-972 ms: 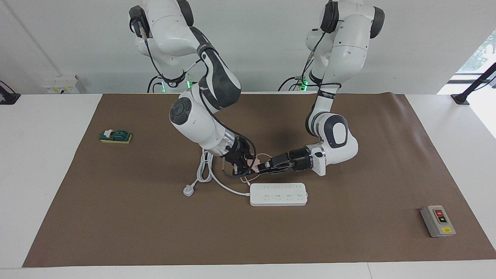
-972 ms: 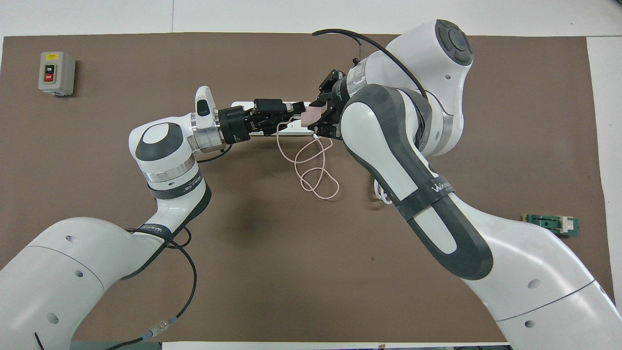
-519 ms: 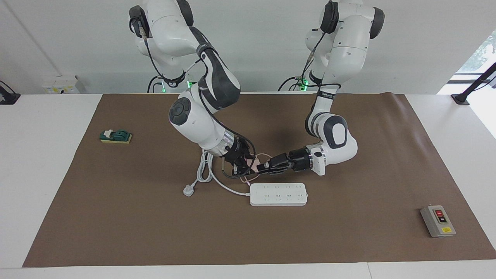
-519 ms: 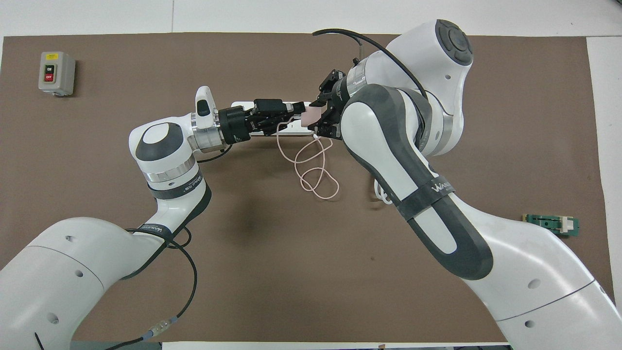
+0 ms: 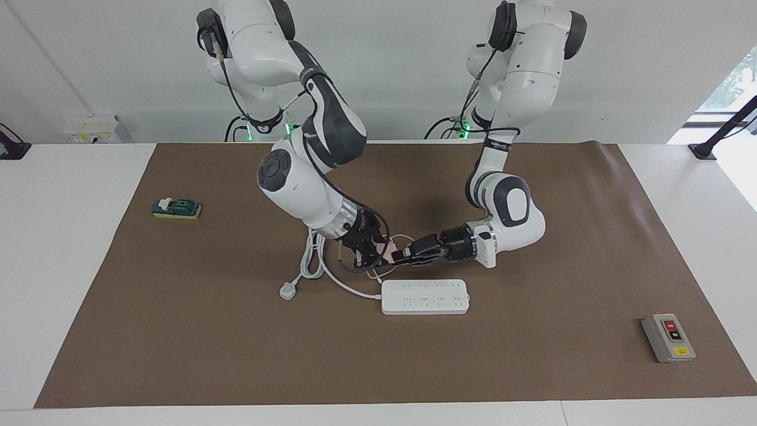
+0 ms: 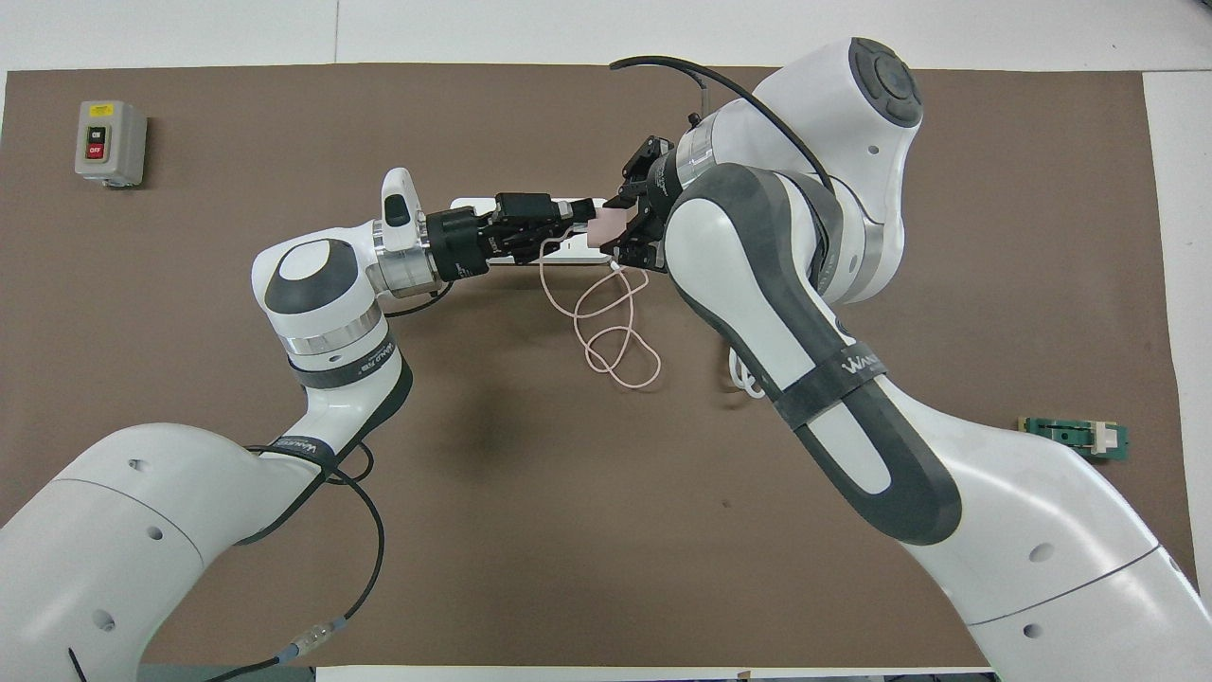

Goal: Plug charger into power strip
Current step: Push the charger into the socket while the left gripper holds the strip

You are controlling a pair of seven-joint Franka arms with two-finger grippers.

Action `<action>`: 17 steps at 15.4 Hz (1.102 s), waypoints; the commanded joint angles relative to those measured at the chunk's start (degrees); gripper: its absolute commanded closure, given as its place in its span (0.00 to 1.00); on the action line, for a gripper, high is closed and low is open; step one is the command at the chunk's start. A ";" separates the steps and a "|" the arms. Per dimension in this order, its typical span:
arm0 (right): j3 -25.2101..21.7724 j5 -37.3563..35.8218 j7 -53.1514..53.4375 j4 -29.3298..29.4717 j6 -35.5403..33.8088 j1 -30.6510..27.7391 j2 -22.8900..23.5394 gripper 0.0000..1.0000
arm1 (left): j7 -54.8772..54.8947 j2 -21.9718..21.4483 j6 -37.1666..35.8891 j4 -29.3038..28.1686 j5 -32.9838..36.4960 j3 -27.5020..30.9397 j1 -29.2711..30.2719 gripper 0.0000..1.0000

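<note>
Two arms are brought together over the brown mat (image 5: 532, 355), low above it. Below the grippers and slightly farther from the robots, the power strip (image 5: 425, 296) is laid flat, its long axis running between the arms' ends of the table. The right gripper (image 5: 374, 255) is closed on the charger (image 6: 607, 226), held in the air. The left gripper (image 5: 397, 256) is closed at the charger's side, apparently on its pink cable (image 6: 615, 346). A downward move onto the outlets is judged to be needed, the left arm being nearer.
</note>
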 commanded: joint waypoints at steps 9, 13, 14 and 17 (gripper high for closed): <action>0.19 -0.37 -1.26 0.46 -0.31 -0.68 0.28 1.00 | 1.83 -0.46 -0.24 -0.38 -0.93 0.39 -1.05 1.00; 0.19 -0.37 -1.26 0.46 -0.04 -0.68 0.37 1.00 | 1.83 -0.46 -0.24 -0.56 -0.84 0.39 -1.05 1.00; 0.19 -0.37 -1.26 0.46 -0.04 -0.68 0.37 1.00 | 1.83 -0.46 -0.15 -0.47 -0.84 0.39 -1.14 1.00; 0.19 -0.37 -1.26 0.46 -0.04 -0.68 0.37 1.00 | 1.83 -0.55 -0.06 -0.47 -0.84 0.39 -1.05 1.00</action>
